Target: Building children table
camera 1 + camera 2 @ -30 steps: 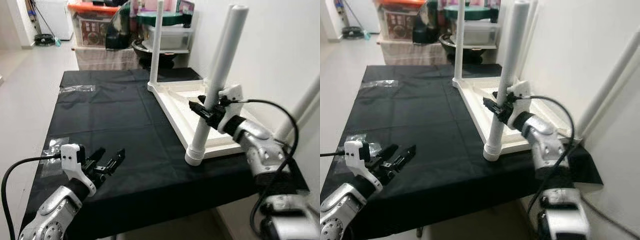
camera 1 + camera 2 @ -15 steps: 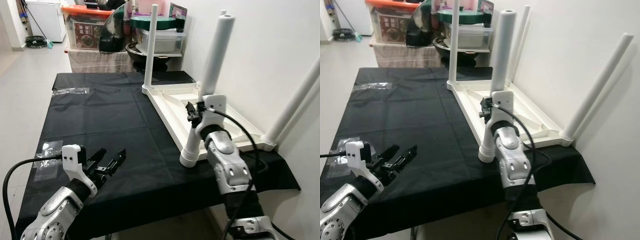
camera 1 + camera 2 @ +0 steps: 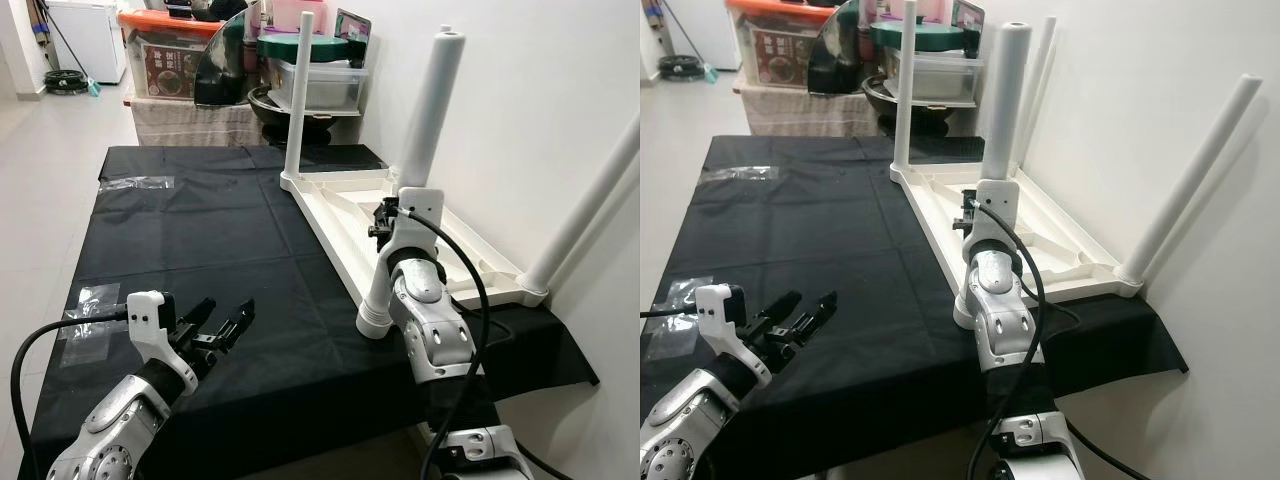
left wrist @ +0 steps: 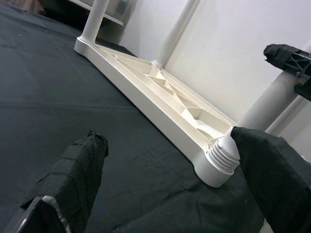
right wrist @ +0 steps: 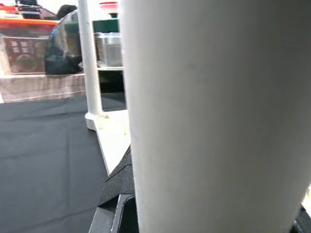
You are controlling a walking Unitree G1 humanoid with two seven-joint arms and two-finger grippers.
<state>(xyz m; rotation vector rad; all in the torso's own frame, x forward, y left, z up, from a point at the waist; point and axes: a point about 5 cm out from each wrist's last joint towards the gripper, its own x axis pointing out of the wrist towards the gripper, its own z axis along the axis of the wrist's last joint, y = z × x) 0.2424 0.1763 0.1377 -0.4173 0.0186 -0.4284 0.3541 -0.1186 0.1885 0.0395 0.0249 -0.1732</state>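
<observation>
The white children's table lies upside down on the black tablecloth, along the cloth's right side next to the white wall. Its ribbed underside faces up. Four white legs stand upward from its corners: the near leg at the front corner closest to the robot, the far leg at the back left corner, a right leg at the front corner by the wall, and a fourth leg at the back by the wall. The near leg sits in a threaded collar at the tabletop corner.

The right gripper is at the near leg, about a third of the way up from the collar. In the right wrist view, the near leg stands immediately in front of the camera, with one black finger beside it. The fingers appear closed around the leg.

The left gripper hovers above the front left part of the cloth, well apart from the table, fingers spread and holding nothing.

Clear plastic bags lie on the cloth at the left edge. Storage boxes and bins stand behind the cloth-covered surface
</observation>
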